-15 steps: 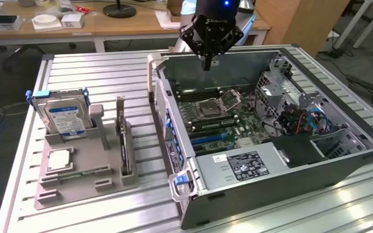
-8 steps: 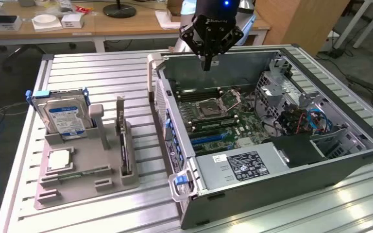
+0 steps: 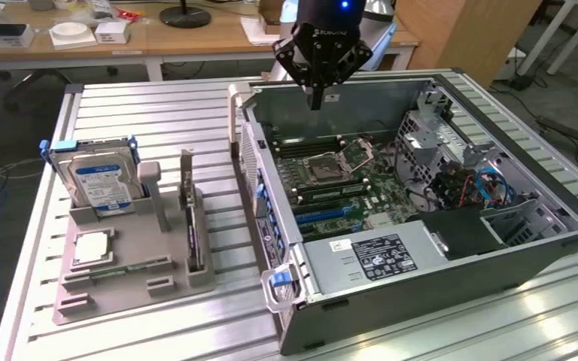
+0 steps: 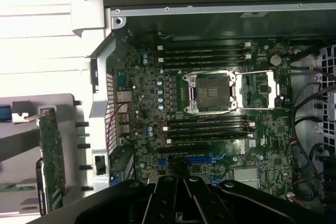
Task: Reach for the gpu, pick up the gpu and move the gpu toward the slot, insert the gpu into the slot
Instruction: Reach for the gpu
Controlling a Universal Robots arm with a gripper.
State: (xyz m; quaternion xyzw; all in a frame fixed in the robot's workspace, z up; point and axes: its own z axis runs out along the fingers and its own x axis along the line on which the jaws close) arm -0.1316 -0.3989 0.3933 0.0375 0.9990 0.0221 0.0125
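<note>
Black gripper (image 3: 316, 101) hangs over the open case (image 3: 420, 301), its fingers pinched tight together. Gpu (image 3: 193, 235) stands on edge in the grey holder (image 3: 118, 295) beside the case.

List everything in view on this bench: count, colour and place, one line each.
table: one, silver, slatted, under everything.
computer case: one, dark, open, on the exterior view's right.
motherboard: one, green, inside the case.
holder: one, grey, on the exterior view's left of the case.
hard drive: one, silver with a blue label, upright at the holder's far end.
gpu: one, dark, on edge in the holder, on the side nearest the case.
processor chip: one, pale, flat in the holder.
gripper: one, black, shut, holding nothing, above the case's far wall.
</note>
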